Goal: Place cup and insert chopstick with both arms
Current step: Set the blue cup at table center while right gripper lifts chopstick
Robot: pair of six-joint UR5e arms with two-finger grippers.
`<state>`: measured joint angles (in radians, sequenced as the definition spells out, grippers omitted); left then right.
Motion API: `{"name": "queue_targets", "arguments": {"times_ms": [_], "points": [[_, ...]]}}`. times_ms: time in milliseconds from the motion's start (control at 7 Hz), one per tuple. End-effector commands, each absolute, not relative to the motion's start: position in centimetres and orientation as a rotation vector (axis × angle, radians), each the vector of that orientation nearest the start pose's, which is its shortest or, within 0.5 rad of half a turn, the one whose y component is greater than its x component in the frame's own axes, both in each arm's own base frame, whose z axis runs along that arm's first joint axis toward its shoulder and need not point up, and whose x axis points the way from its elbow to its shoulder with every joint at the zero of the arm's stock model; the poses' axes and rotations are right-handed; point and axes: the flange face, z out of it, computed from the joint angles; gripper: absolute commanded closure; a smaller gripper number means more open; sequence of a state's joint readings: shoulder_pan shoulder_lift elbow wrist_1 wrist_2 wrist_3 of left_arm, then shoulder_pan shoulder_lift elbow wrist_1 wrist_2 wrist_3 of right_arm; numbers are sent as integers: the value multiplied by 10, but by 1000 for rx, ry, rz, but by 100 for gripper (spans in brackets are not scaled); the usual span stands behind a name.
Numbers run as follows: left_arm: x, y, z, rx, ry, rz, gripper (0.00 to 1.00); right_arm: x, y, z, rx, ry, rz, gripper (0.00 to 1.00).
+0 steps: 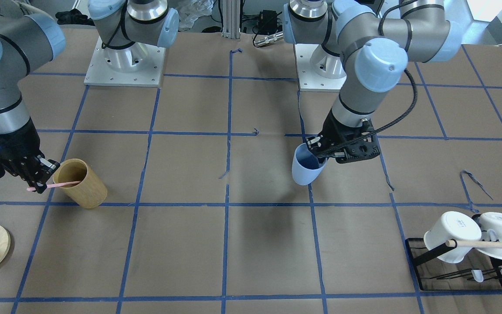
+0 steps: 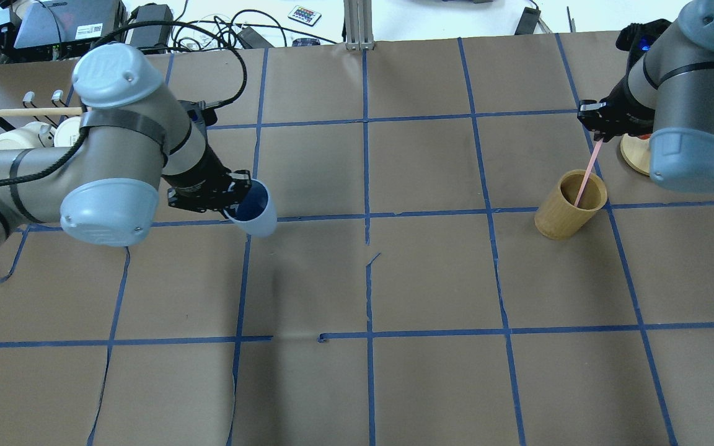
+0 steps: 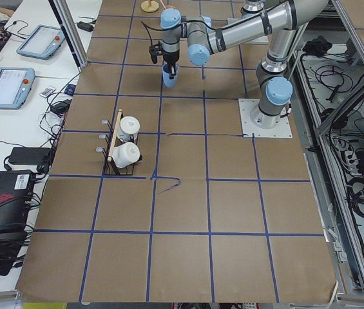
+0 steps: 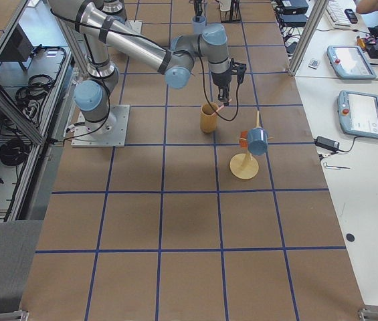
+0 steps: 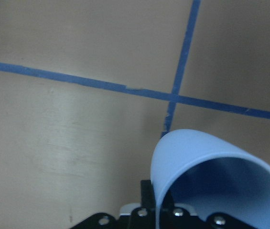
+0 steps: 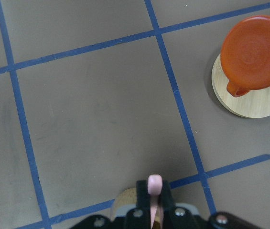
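Note:
My left gripper [image 2: 233, 201] is shut on the rim of the light-blue cup [image 2: 255, 210] and holds it tilted above the table; the cup also shows in the front view [image 1: 305, 168] and in the left wrist view [image 5: 221, 183]. My right gripper [image 2: 595, 127] is shut on the top end of a pale-pink chopstick [image 2: 585, 173], whose lower end is still inside the tan wooden cylinder [image 2: 569, 214]. In the front view the right gripper [image 1: 37, 185] pinches the chopstick [image 1: 61, 185] beside the cylinder [image 1: 81, 183]. The chopstick's tip shows between the jaws in the right wrist view [image 6: 154, 191].
A black rack [image 1: 460, 270] with two white mugs [image 1: 451, 235] on a wooden dowel [image 1: 490, 245] stands on my left side. An orange cup [image 6: 254, 52] sits on a round wooden stand [image 6: 249, 102] near my right gripper. Blue tape lines grid the brown table [image 2: 363, 279].

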<state>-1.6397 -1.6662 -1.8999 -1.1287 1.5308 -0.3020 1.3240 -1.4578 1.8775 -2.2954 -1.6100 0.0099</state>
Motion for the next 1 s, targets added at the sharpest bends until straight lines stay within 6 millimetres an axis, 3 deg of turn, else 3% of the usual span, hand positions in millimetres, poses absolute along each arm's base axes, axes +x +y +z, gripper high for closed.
{"name": "queue_targets", "arguments": {"times_ms": [0,143,286,571,857], "points": [[-268,-472,315,-549,3209,-82,100,-3,-555,390,412,3138,-569,100],[-297,-468,299,-580,3216,-96,100,-2,-556,407,404,3117,-613,100],[-313,-471,286,-638,3221,-137,100,1,-553,427,398,3109,-666,100],[-318,-496,271,-680,3161,-217,100,15,-542,467,362,3098,-732,100],[-321,-502,255,-670,3144,-186,100,62,-542,518,227,3082,-818,100]]}}
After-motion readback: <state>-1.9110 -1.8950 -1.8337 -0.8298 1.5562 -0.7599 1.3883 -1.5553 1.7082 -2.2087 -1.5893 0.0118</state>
